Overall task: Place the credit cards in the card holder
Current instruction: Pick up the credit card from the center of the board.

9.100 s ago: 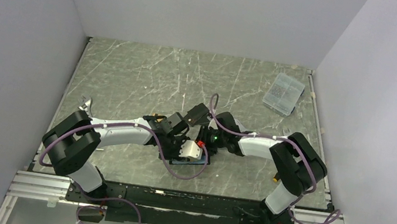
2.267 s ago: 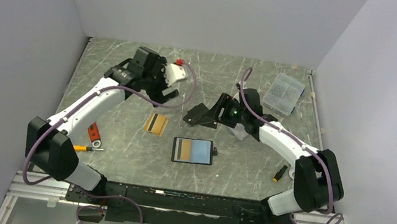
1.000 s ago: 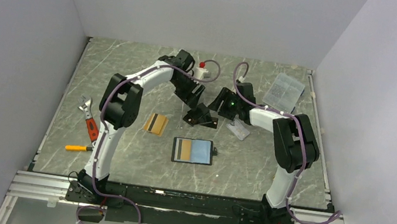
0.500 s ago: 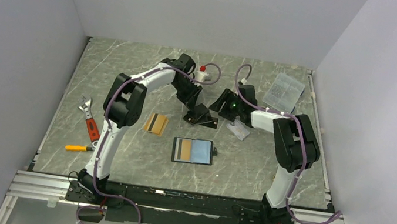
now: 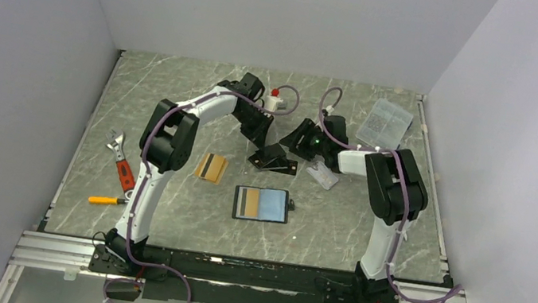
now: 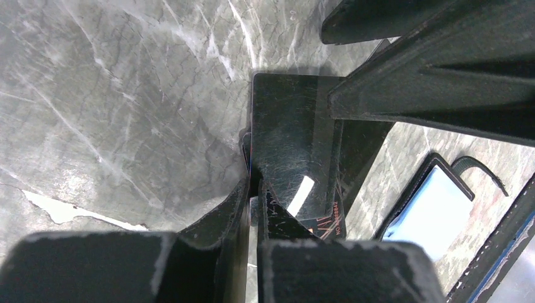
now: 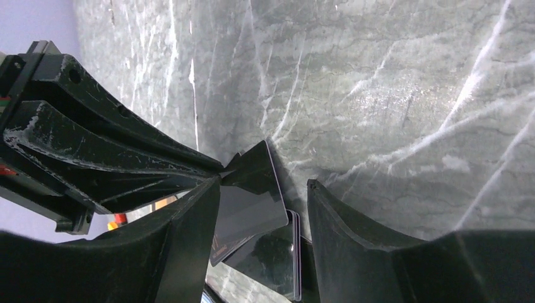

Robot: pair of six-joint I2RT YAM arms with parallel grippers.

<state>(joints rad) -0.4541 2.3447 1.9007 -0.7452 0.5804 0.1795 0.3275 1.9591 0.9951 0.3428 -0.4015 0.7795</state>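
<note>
Grey marbled bench (image 5: 177, 98) between pale walls, seen from above and from both wrists. At least three black credit cards (image 5: 274, 159) lie overlapped at the bench's middle, slightly toward the far edge. Left gripper (image 6: 252, 189): jaws drawn almost together, pinching one edge of the upper black card (image 7: 249, 205), which lies askew over the lower black cards (image 7: 274, 262). Right gripper (image 7: 262, 185): jaws well apart, straddling the same cards from the opposite side. Its fingers (image 7: 189, 246) stand to either side of the cards; whether either finger touches them cannot be told. The tips of the two grippers nearly meet at the upper card's corner. Card holder (image 5: 262, 203) lies open and flat nearer the front edge, light blue lining up, with a striped card (image 5: 244, 202) in its left half. Orange-gold card (image 5: 211, 167) rests just left of the holder, apart from both grippers. Clear plastic box (image 5: 384, 124) sits at the far right corner. A red-handled wrench (image 5: 121, 166) and an orange-handled screwdriver (image 5: 104, 199) lie near the left edge.
</note>
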